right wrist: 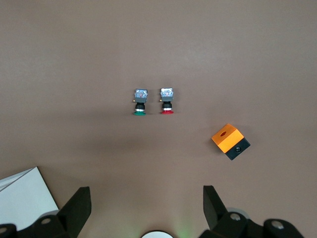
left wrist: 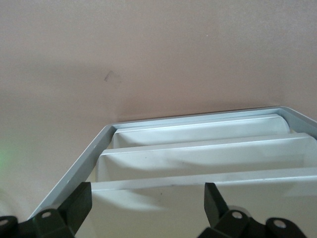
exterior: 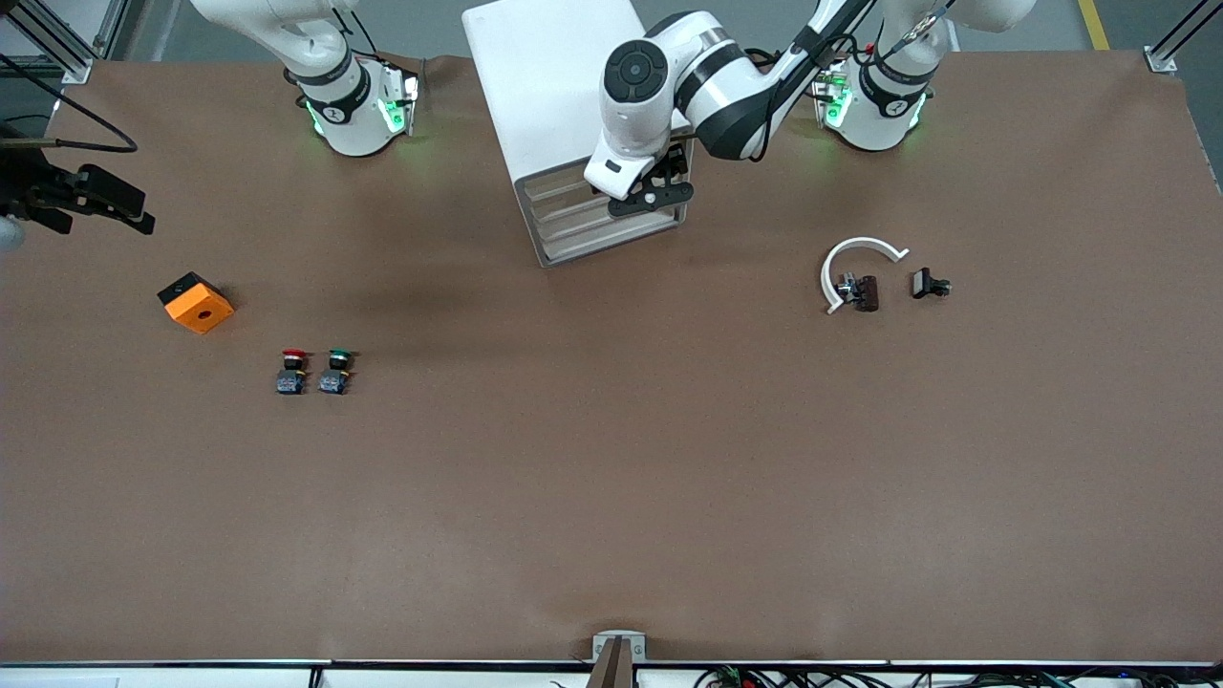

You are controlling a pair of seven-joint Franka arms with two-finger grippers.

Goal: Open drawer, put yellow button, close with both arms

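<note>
Overhead, left hand (exterior: 652,195) wide over boxy white cabinet (exterior: 554,86); right hand (right wrist: 146,208) wide above matte brown table (exterior: 611,478).

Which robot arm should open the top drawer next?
The left arm. Its open end effector already hangs right at the cabinet's drawer fronts, by the top drawer. The right arm waits at its end of the table, its end effector open.

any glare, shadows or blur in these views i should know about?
Front view: even light, soft shadow on the table near the cabinet, green glow at both arm bases. Left wrist view: open left gripper fingers soft at the edge, drawers sharp. Right wrist view: right gripper open, red button and green button crisp, no glare.
</note>
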